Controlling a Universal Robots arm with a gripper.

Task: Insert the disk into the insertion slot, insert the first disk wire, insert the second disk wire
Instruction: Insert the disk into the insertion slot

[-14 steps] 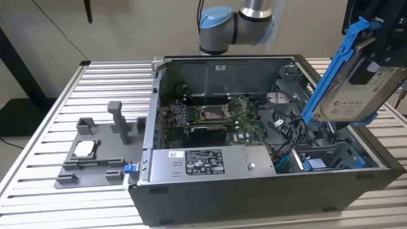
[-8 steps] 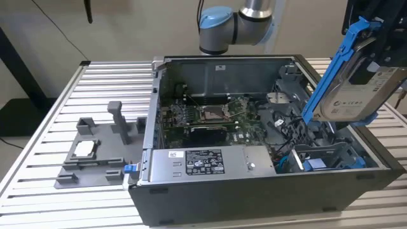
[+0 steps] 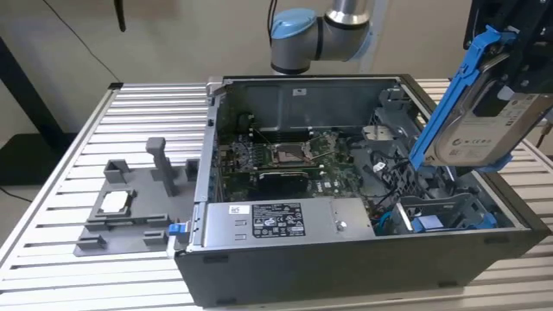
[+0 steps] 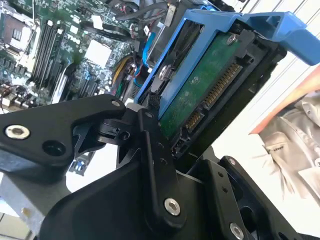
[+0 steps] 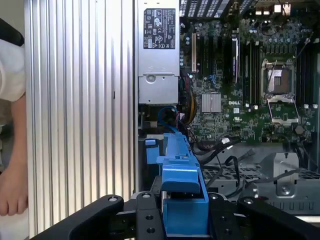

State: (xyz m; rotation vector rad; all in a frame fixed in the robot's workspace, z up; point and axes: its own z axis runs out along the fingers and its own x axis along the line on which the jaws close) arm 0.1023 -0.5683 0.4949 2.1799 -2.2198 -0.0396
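Black fingers [image 4: 152, 135] of the gripper [image 3: 522, 71] clamp the flat silver-grey disk [image 3: 484, 129] in its blue plastic carrier. The disk is held tilted above the grey metal insertion slot [image 3: 441, 217] inside the open computer case [image 3: 363, 272].

The disk [image 3: 484, 136] hangs above the insertion slot [image 3: 438, 217] in the case [image 3: 346, 275]

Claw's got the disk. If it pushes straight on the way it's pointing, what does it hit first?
Probably the insertion slot: the disk, clamped in the claw, hangs tilted above that blue-railed bay. Depth is unclear, and black cables lie close beside it.
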